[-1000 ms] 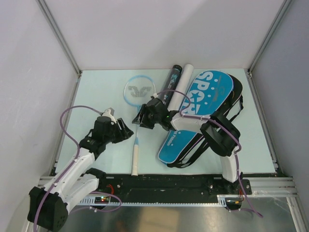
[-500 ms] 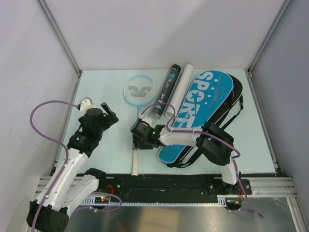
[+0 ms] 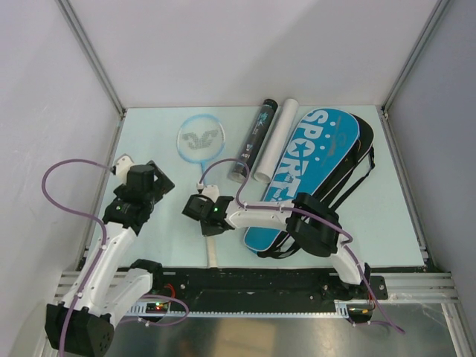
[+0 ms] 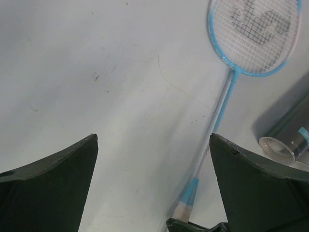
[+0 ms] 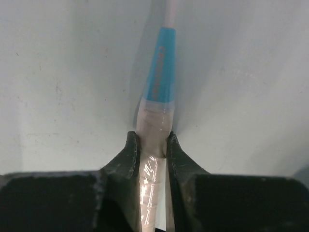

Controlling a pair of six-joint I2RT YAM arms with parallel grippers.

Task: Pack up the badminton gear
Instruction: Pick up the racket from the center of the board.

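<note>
The right claw [image 5: 153,145] clamped the taped handle of the light-blue racket [image 3: 201,139], which lay flat on the desk [image 3: 149,134] left of the blue bag [image 3: 316,152]; the left claw [image 4: 153,145] hung open, empty (held so far from its head, the racket might pivot or slip if lifted).

White links [image 3: 111,251], black joints [image 3: 314,230], looping purple cables [image 3: 71,161].
</note>
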